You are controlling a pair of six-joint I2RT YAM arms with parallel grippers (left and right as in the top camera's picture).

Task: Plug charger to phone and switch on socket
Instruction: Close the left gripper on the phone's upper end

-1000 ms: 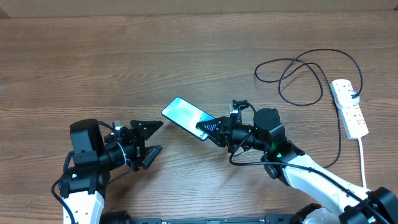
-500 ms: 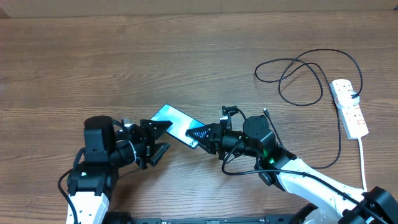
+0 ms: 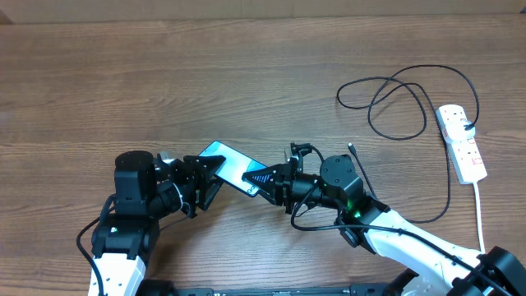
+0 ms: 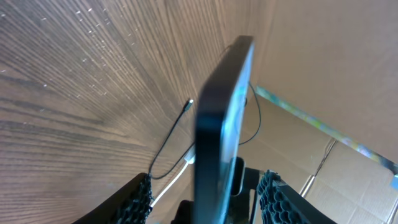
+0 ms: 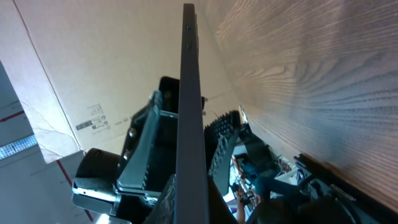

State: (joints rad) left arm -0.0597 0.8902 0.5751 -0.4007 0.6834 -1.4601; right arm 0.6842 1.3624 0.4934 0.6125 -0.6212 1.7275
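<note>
The phone point(image 3: 230, 159), lit blue, is held tilted above the table by my right gripper point(image 3: 261, 179), which is shut on its right end. My left gripper point(image 3: 215, 177) is open, with its fingers on either side of the phone's left end and gaps showing. In the left wrist view the phone point(image 4: 221, 124) stands edge-on between the open fingers point(image 4: 208, 199). In the right wrist view the phone point(image 5: 188, 93) runs edge-on out of the shut jaws point(image 5: 186, 205). The black charger cable point(image 3: 394, 99) lies looped at the right, with its tip point(image 3: 351, 149) loose on the table. Its plug sits at the socket point(image 3: 462, 146).
The socket's thick white cord point(image 3: 481, 214) runs down the right edge of the table. The charger's loose end lies just behind my right arm point(image 3: 386, 222). It also shows in the left wrist view point(image 4: 171, 134). A cardboard wall stands along the far side.
My right gripper has carried the phone to the left. My left gripper has moved right, and its open fingers now straddle the phone's left end.
</note>
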